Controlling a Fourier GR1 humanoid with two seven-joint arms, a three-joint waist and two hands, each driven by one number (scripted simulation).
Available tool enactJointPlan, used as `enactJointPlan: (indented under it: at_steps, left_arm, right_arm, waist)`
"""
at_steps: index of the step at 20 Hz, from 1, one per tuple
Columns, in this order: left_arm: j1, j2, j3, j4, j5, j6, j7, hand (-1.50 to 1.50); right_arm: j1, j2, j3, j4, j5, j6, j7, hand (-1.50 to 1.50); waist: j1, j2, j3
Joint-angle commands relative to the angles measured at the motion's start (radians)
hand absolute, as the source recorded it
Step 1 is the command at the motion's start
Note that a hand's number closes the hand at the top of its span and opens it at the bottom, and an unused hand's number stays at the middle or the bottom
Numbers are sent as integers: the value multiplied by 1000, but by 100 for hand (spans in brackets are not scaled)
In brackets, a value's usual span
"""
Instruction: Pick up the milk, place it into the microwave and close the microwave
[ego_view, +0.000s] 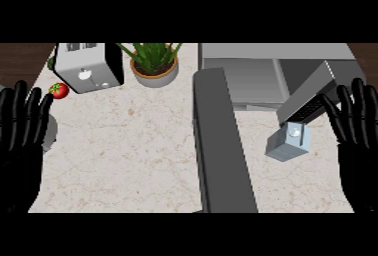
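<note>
Milk (288, 142): a small grey carton with a white cap, upright on the desk (125, 150), just in front of the microwave (273, 75) opening and beside the lower end of its control panel; no robot hand touches it.
Microwave door (221, 145): swung wide open, a long dark slab reaching out over the desk to the left of the carton.
Risk, tipping: the carton looks narrow and tall, so I judge that a sideways brush from the fingers would knock it over before a grasp forms.
Risk, panel: the carton sits close to the microwave's angled front, so a lift straight ahead could catch that edge.
Risk, door: the open door lies between the left robot hand and the carton; a reach from that side would probably strike it.
Right robot hand (358, 135): at the view's right edge, fingers straight and spread, pointing up, near the carton but apart from it, holding nothing.
Left robot hand (21, 135): resting at the view's left edge, fingers straight and spread, empty, well apart from the carton.
Bystanders: a tomato (59, 90), a toaster (88, 67) and a potted plant (155, 62) stand far left, out of the way.
</note>
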Motion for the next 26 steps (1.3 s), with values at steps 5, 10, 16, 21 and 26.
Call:
enactJointPlan:
  at_steps: [5, 10, 16, 21, 26]
  left_arm:
    - [21, -80, -194, -26, -215, 126, -30, -150]
    - [187, -81, -264, -86, -78, 277, -4, -150]
    - [406, -82, -387, -156, -116, 281, -131, -150]
    - [550, -58, -378, -198, -50, 225, -235, -150]
    - [716, 10, -364, -261, 27, 163, -323, -150]
  right_arm:
    - [4, -51, -89, -102, -25, 2, 95, -150]
    - [131, -64, -68, -221, -96, 85, 99, -150]
    - [139, -29, -12, -281, -30, 56, 166, -150]
    - [285, -21, -17, -353, -8, 98, 126, -150]
    - [286, 22, 24, -300, 117, 55, 66, -150]
  waist:
    - [-1, -8, 17]
    - [0, -10, 17]
    - [7, -8, 17]
    - [5, -9, 17]
    - [11, -9, 17]
